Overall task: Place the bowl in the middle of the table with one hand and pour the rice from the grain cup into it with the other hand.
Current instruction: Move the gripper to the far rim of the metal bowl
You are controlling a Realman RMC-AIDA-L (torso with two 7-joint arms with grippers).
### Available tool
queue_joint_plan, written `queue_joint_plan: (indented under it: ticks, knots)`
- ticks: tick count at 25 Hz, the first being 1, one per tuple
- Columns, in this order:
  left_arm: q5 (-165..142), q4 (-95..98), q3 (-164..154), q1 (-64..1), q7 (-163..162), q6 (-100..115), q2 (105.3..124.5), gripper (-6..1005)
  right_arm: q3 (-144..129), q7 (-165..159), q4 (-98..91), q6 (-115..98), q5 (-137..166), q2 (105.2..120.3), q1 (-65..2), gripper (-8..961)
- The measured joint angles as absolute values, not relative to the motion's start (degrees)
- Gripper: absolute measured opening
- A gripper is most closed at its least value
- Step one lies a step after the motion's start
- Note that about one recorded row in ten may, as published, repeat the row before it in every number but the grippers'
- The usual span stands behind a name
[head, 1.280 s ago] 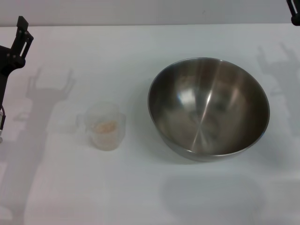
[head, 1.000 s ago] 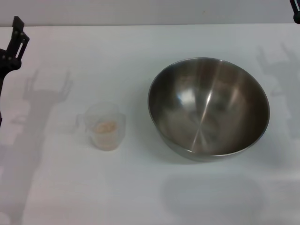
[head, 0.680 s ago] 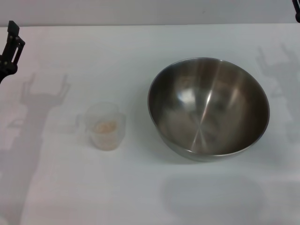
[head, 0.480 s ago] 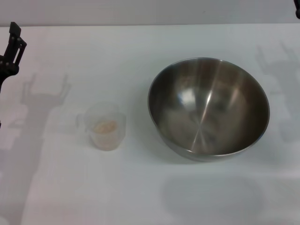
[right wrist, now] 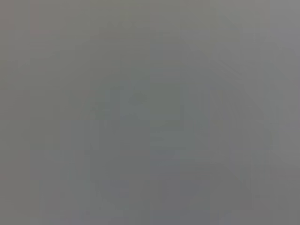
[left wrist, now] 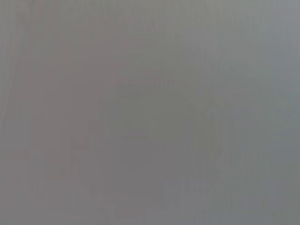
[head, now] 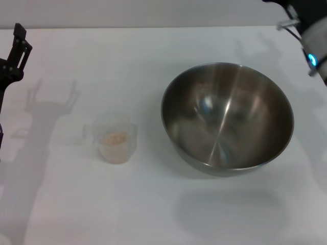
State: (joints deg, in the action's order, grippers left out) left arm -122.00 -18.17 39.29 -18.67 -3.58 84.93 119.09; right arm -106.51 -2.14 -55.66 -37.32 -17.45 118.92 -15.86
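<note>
Bare white lab-style table

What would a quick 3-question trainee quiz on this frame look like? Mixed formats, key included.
1. True or false: the rice has already been poured into the bowl.
2. Multiple choice: on the robot's side terms, the grain cup stands A) to the left of the bowl, apart from it; B) inside the bowl; C) to the right of the bowl, touching it.
3. Fill in: the left gripper is at the table's far ____ edge, holding ____.

Key
1. False. The rice sits in the grain cup and the bowl shows only bare steel inside.
2. A.
3. Left; nothing. The right arm only shows at the far right corner.
</note>
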Motion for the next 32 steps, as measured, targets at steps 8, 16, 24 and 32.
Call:
queue_joint_plan:
  ticks: [8, 16, 24, 32]
  knots:
    - [-121.8, -18.0, 39.3, -18.5, -3.6, 85.1, 119.01, 871, -103.7, -4.6, -88.9, 17.6, -13.0, 118.78, -14.0, 623]
    - [-121.7, -17.1, 39.7, -18.8, -3.6, 85.2, 118.87, 871, -91.0, 4.5, -103.6, 65.7, -20.6, 118.78, -24.7, 598]
    - [-121.7, -17.0, 39.8, -19.5, -3.4, 85.4, 118.77, 871, -73.3, 15.8, -95.7, 89.3, -25.6, 118.5, -36.6, 573]
    - [-121.7, -16.3, 39.8, -20.5, -3.2, 85.5, 118.74, 871, -68.3, 25.7, -81.9, 93.6, -23.4, 117.65, -40.9, 548]
